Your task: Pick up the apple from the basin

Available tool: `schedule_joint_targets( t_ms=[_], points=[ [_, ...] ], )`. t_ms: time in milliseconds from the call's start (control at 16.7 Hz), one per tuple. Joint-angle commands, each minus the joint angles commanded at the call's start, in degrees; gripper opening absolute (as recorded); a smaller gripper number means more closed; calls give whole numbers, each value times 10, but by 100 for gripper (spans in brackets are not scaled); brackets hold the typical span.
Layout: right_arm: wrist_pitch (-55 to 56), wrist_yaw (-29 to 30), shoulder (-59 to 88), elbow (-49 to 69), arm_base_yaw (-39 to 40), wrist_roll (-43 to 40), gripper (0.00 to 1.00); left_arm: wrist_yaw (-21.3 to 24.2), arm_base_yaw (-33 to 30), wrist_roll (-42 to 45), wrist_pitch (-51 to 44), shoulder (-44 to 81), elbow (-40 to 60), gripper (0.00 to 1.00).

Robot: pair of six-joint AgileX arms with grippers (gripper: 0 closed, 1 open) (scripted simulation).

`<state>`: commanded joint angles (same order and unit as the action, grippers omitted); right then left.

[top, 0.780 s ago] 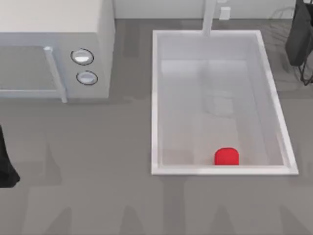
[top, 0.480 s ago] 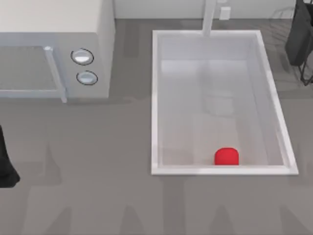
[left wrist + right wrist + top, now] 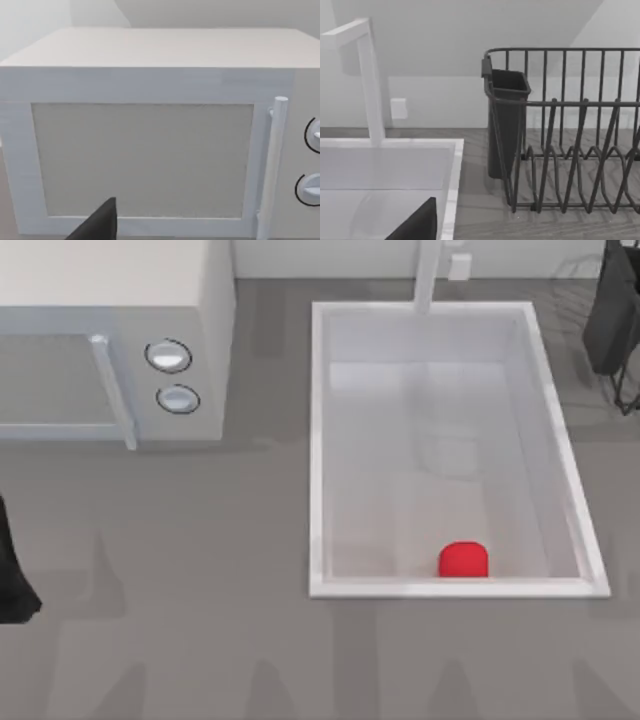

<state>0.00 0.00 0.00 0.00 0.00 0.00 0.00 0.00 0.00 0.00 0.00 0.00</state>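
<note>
Grey tabletop [image 3: 200, 590] carries everything, with a pale wall behind. Set into it is the basin [image 3: 318, 440], white-rimmed and pale-bottomed, a white faucet [image 3: 428, 275] rising at its far end. The apple [image 3: 463, 559] sits on the basin floor hard against the near wall, well apart from both arms. The left arm [image 3: 10, 570] is parked at the tabletop's left edge, the right arm [image 3: 612, 310] out of the top view, off its right side; a dark sliver of the left gripper [image 3: 97, 225] shows in the left wrist view and of the right gripper [image 3: 417, 222] in the right wrist view — whether either is released or clenched I cannot tell. Ahead of the left gripper stands the microwave [image 3: 150, 135], door shut; ahead of the right gripper stand a dark dish rack [image 3: 570, 135] and the basin's far corner, so the apple lies back from it, toward the near end. By its look the apple should be light, stiff and smooth — likely slippery — so I would close on its widest part from above, across the sides, with the near wall leaving little room for a finger there.
</note>
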Motion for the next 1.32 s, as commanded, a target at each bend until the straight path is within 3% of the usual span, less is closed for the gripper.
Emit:
schedule_joint_targets(
  t_ms=[780, 1020, 1320],
  points=[
    [-11, 0, 18, 16, 5, 5, 100, 0, 0, 0, 0, 0, 0, 100],
    [-73, 0, 126, 108, 34, 35, 100, 0, 0, 0, 0, 0, 0, 100],
    [-202, 0, 375, 296, 94, 97, 100, 0, 0, 0, 0, 0, 0, 100]
  ],
)
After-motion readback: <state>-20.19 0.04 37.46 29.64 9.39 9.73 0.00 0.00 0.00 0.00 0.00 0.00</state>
